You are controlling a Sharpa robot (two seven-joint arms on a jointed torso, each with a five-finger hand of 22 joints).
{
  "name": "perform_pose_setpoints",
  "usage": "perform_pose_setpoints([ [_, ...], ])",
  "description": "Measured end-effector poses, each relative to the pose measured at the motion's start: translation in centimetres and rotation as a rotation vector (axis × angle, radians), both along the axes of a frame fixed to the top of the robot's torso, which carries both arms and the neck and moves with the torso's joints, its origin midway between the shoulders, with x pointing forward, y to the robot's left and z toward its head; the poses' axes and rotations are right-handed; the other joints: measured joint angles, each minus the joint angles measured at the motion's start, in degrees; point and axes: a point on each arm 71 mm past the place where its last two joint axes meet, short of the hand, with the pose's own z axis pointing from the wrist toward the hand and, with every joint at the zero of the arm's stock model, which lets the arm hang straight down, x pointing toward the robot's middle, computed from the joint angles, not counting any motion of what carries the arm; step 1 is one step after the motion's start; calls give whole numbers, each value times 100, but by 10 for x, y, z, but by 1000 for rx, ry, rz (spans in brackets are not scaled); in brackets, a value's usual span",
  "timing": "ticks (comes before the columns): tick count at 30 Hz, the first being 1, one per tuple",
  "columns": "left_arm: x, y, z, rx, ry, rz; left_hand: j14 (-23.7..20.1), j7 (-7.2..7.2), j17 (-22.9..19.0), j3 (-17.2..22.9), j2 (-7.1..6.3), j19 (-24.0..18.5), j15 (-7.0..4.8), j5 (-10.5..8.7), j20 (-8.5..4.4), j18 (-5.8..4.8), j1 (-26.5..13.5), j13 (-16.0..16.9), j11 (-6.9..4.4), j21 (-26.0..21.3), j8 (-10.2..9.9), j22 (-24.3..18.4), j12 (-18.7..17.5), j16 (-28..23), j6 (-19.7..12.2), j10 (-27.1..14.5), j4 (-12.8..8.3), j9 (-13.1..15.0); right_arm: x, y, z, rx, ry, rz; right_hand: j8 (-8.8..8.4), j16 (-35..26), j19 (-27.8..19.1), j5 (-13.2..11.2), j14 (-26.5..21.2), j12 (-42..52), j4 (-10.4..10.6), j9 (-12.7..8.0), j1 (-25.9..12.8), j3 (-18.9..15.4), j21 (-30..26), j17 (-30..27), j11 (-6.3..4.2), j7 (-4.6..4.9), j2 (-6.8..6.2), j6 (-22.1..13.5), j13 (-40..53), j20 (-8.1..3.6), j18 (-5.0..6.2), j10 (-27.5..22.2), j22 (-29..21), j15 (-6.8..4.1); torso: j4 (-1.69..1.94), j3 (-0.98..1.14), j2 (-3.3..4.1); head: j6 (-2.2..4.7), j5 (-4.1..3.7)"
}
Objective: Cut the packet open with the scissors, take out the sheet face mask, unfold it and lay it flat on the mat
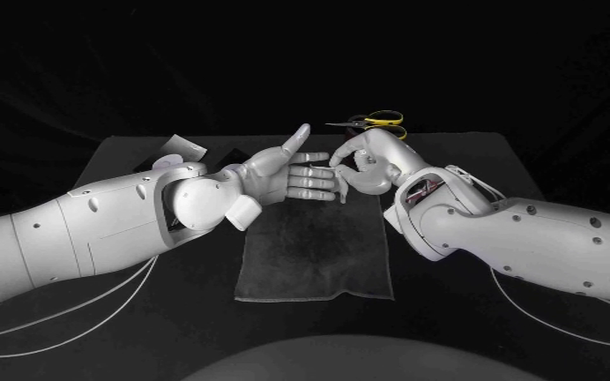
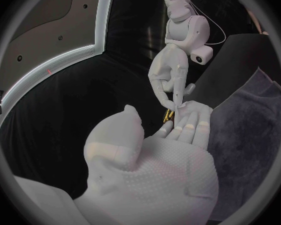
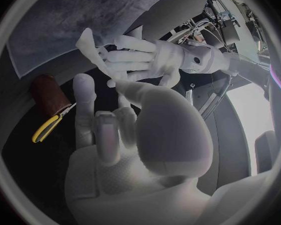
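My left hand (image 1: 299,178) and right hand (image 1: 366,165) meet in the air over the far end of the grey mat (image 1: 316,257). A small pale folded piece, apparently the sheet mask (image 3: 87,39), sticks out from the left hand's (image 3: 153,57) fingertips. In the left wrist view the right hand (image 2: 168,77) pinches the edge of the mask (image 2: 195,106) against the left fingers. The left thumb points up, away from the piece. The yellow-handled scissors (image 1: 382,120) lie on a dark red object behind the hands. A pale packet (image 1: 182,146) lies at the far left.
A dark red object (image 3: 47,92) stands under the scissors (image 3: 50,125) near the table's far edge. The mat (image 3: 72,15) runs from under the hands toward the table's front edge. Thin cables trail from both arms over the near corners.
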Motion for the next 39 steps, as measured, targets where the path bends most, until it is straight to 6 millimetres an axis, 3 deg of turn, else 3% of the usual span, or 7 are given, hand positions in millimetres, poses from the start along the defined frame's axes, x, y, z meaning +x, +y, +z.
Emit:
perform_pose_setpoints([
  [8, 1, 2, -1, 25, -15, -4, 691, 45, 115, -109, 85, 214, -37, 0, 1, 0, 862, 120, -15, 0, 273, 20, 264, 175, 457, 1123, -15, 198, 1, -3, -3, 70, 70, -13, 0, -10, 0, -5, 0, 0, -1, 0, -18, -1, 0, 2, 0, 2, 18, -2, -4, 0, -36, 0, 2, 1, 0, -1, 0, -4, 3],
  [13, 3, 6, -3, 69, -39, -3, 1605, 64, 304, -252, 66, 972, -119, 0, -4, 154, 1536, 192, -71, 153, 568, 99, 625, 569, 870, 1859, -49, 373, 0, -4, -3, 104, 103, -14, 0, -10, -1, -15, 0, 0, -22, 0, -32, 9, 0, 5, 0, -1, 31, 1, -3, 0, -38, 0, 1, 1, 0, -1, 0, -8, 4],
  [16, 5, 9, -5, 96, -54, 1, 1742, 76, 373, -248, 92, 1283, -185, 0, -9, 157, 1985, 209, -126, 236, 750, 119, 823, 767, 1098, 2029, -85, 472, -1, -4, -4, 124, 125, -15, 0, -11, -1, -15, 0, 0, -22, 0, -32, 8, -1, 5, 0, -9, 31, 9, -1, 0, -39, 0, 1, 1, 0, 0, 0, -11, 4],
  [21, 6, 9, -6, 127, -76, 6, 1962, 108, 492, 535, 166, 1550, -341, 0, -13, 315, 3590, 209, -306, 325, 1085, 121, 1186, 1102, 1469, 2454, -1106, 627, -1, -5, -6, 159, 164, -17, 0, -13, -1, -19, -1, 0, -23, 0, -33, 8, -1, 5, 0, -9, 32, 9, 1, 0, -40, 0, 0, 1, -2, 0, 0, -15, -3],
  [24, 7, 9, -6, 142, -93, 10, 2088, 128, 552, 962, 75, 1631, -450, 0, -31, 421, 4047, 178, -438, 355, 1267, 126, 1245, 1229, 1737, 2686, -1593, 699, -1, -4, -7, 182, 188, -16, 1, -17, -1, -25, -1, -1, -23, 0, -56, 8, -26, 5, 0, -9, 55, 9, 1, 0, -41, 0, 0, 1, -3, 0, 0, -21, -10],
  [29, 8, 9, -6, 166, -123, 17, 2232, 192, 589, 1519, -130, 1723, -473, 0, -61, 426, 4093, 154, -441, 440, 1587, 150, 1097, 1298, 2448, 2962, -2081, 811, -1, -4, -8, 215, 219, -15, 2, 0, -1, -25, -1, -1, -26, 0, -85, 5, -27, 4, 0, -9, 85, 9, 1, 0, -43, 0, -2, 1, -2, 0, 0, -24, -18],
  [39, 14, 21, -5, 230, -220, 67, 2536, -180, 580, 2678, -627, 1858, -520, 0, -157, 426, 3395, 154, -410, 750, 1486, 288, 865, 1441, 2322, 2992, -2777, 636, 2, -7, -11, 261, 266, -33, 2, 1, -1, -25, -1, -1, -39, 0, -85, -8, -27, 0, 0, -9, 85, 9, -4, 1, -47, -1, -5, 2, -1, 0, 1, -2, -38],
])
